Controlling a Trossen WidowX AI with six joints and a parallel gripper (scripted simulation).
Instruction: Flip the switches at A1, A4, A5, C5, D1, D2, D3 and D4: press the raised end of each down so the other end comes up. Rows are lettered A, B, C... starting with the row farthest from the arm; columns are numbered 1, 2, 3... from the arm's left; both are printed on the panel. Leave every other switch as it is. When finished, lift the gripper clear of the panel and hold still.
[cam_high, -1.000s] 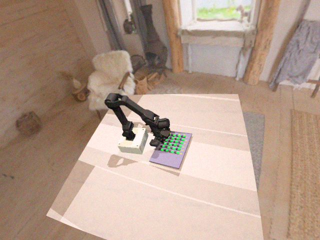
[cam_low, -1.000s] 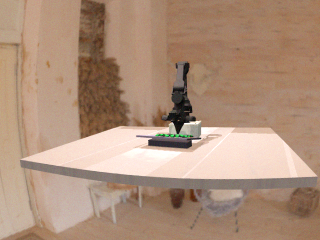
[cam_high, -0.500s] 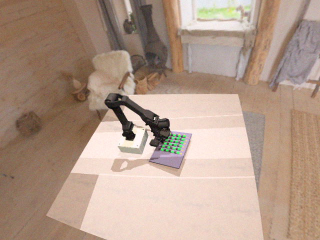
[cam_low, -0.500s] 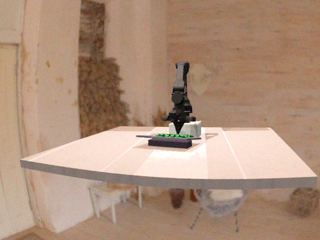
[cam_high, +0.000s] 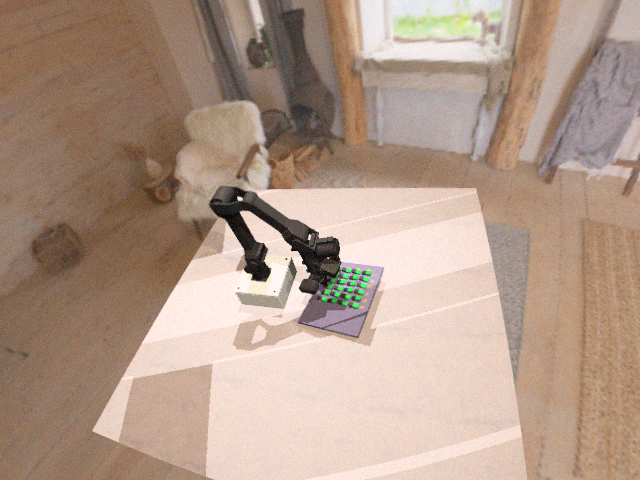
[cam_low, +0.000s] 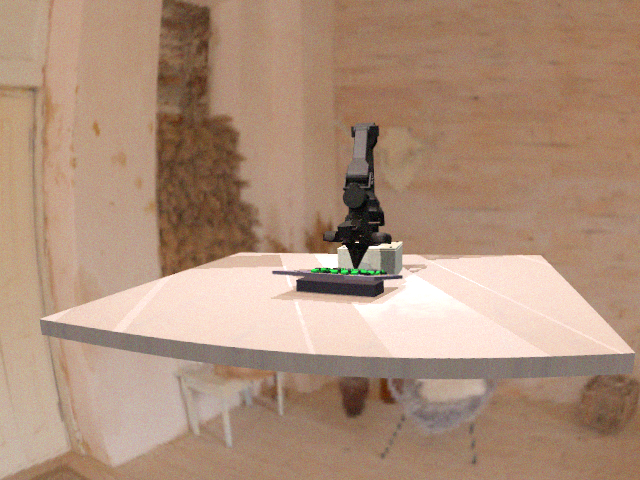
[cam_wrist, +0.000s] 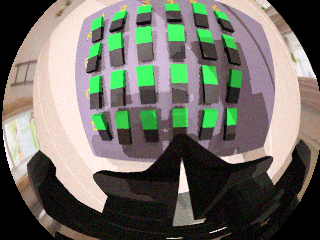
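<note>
1. Gripper (cam_high: 324, 281) (cam_low: 356, 266) (cam_wrist: 180, 138): fully closed, tips together, nothing gripped; pointing down at the panel's near-arm side.
2. Switch panel (cam_high: 336, 317) (cam_low: 289, 272) (cam_wrist: 255, 145): top view, between 3 and 4 o'clock from the pale base block (cam_high: 261, 299) (cam_low: 392, 258). Exterior view shows it above a dark support (cam_low: 336, 286) on the table (cam_high: 361, 392) (cam_low: 336, 335).
3. Wrist view: four rows of six switches, green halves toward 12 o'clock, dark halves toward 6. Row D lies closest to the fingers.
4. Fingertips at the 6 o'clock end of switch D4 (cam_wrist: 180, 119), overlapping its dark half in view. Contact: cannot tell.
5. Black arm (cam_high: 263, 209) (cam_low: 361, 155): in top view, rises toward 11 o'clock from the block, then bends down toward 4 o'clock.
</note>
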